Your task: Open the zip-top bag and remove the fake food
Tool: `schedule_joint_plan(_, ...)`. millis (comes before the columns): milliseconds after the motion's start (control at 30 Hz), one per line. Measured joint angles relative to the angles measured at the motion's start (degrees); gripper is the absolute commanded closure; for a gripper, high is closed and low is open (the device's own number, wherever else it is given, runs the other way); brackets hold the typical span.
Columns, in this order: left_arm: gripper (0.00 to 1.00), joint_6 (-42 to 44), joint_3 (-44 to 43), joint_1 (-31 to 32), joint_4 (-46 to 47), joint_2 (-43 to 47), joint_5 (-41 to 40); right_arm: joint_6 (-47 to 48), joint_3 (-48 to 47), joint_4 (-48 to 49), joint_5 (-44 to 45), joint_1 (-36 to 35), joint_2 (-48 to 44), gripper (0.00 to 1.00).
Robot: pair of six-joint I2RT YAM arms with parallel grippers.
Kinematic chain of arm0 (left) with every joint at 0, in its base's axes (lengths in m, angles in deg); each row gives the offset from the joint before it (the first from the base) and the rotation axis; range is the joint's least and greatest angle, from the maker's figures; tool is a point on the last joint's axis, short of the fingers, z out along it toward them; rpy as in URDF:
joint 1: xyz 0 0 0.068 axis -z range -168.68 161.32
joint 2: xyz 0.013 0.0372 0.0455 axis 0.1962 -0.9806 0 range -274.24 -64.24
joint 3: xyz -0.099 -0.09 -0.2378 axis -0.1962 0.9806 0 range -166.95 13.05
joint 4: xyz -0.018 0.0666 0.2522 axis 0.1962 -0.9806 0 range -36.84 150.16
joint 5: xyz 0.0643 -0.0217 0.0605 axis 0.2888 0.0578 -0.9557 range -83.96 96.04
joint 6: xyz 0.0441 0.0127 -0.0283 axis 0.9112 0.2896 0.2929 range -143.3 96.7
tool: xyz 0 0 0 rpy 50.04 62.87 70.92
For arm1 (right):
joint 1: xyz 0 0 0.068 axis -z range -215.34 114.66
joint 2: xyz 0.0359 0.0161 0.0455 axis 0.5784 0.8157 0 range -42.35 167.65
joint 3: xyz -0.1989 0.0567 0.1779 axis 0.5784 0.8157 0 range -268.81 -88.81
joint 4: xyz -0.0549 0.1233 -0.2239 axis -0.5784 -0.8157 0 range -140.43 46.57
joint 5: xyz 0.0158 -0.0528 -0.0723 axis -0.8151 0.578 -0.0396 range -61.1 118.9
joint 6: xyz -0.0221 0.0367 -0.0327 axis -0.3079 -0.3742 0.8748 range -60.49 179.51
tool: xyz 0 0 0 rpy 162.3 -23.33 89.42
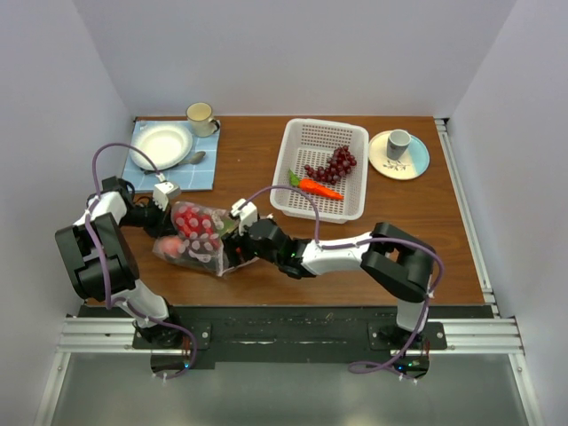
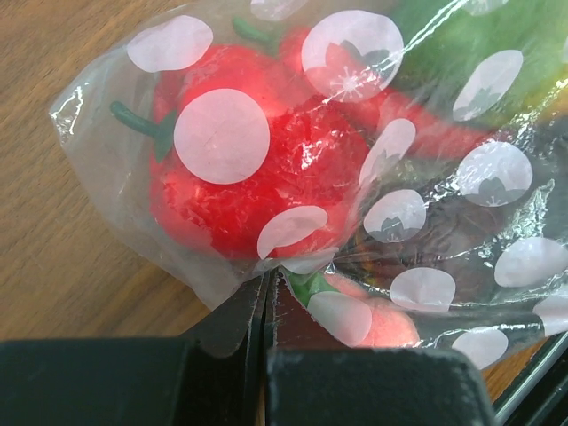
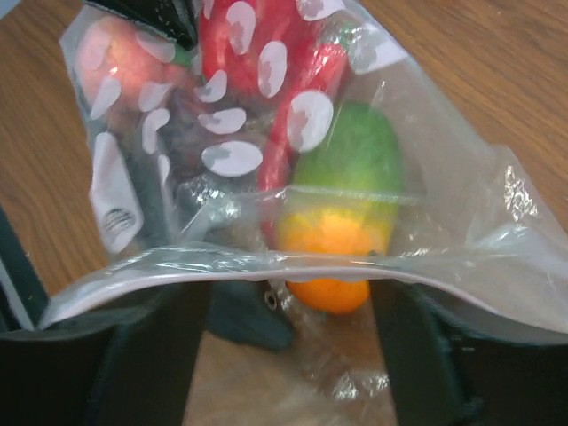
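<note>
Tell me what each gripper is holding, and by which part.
Left gripper pinches the bag by a fold at its edge, beside the red fruit. Right gripper is open at the bag's mouth, holding nothing.

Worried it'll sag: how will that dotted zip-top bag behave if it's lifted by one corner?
Probably floppy: the zip-top bag is crinkled film and bunches where the left gripper pinches it. The fake food would likely slide toward the low end.
</note>
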State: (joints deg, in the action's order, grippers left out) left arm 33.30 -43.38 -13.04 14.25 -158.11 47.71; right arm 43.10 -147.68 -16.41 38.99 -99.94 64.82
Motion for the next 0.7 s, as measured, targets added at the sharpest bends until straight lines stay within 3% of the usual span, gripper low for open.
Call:
schedule_joint_plan(400,1.00,0.2,0.0,0.0,0.0,-0.4,-0.1,5.0,-11.3,-2.3,11.1,-2.0,11.7,0.12)
schedule_joint_plan(500,1.00,0.2,0.0,0.0,0.1,-0.7,-0.1,6.0,-12.2,-2.4,12.1,-2.1,12.5,0.18)
schedule_joint_plan(700,1.00,0.2,0.0,0.0,0.0,-0.9,-0.1,6.4,-12.1,-2.3,11.0,-2.1,12.5,0.40)
